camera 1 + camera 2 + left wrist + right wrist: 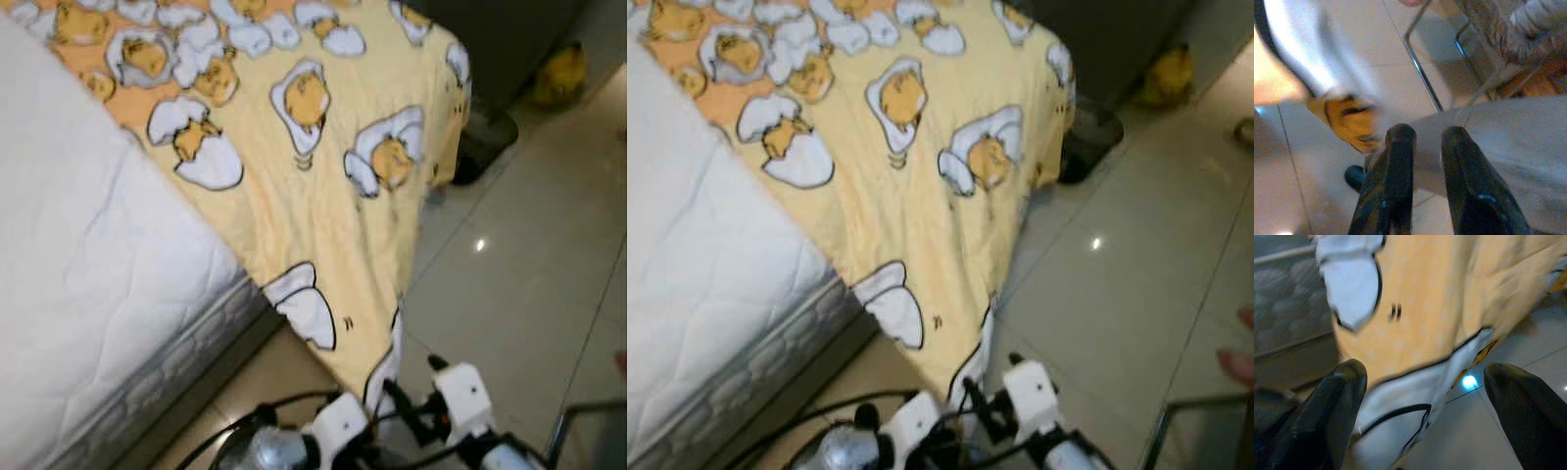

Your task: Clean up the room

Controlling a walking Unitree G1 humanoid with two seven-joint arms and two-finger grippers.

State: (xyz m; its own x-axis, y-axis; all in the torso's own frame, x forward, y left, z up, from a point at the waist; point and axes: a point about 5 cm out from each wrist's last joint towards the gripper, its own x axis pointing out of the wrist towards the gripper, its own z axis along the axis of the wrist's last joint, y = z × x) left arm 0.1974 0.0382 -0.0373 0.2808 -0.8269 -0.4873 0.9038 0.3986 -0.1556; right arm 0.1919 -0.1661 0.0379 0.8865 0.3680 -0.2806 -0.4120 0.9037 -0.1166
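A yellow blanket (pixel 323 196) printed with egg characters lies over the bed's corner and hangs to the floor. Its white-edged lower corner (pixel 387 367) drops between my two wrists at the bottom of the eye views. My right gripper (pixel 1425 377) is open wide, one finger on each side of the hanging hem (pixel 1415 396) without touching it. My left gripper (pixel 1427 134) has its fingers a little apart, with shaded cloth of the blanket (pixel 1349 122) beyond their tips.
The bare white quilted mattress (pixel 88 264) fills the left. Pale floor tiles (pixel 509 274) spread to the right. A dark round object (pixel 485 137) and a yellow toy (pixel 560 73) sit beyond the bed. A metal frame (pixel 568 416) and a person's toes (pixel 1239 362) are near right.
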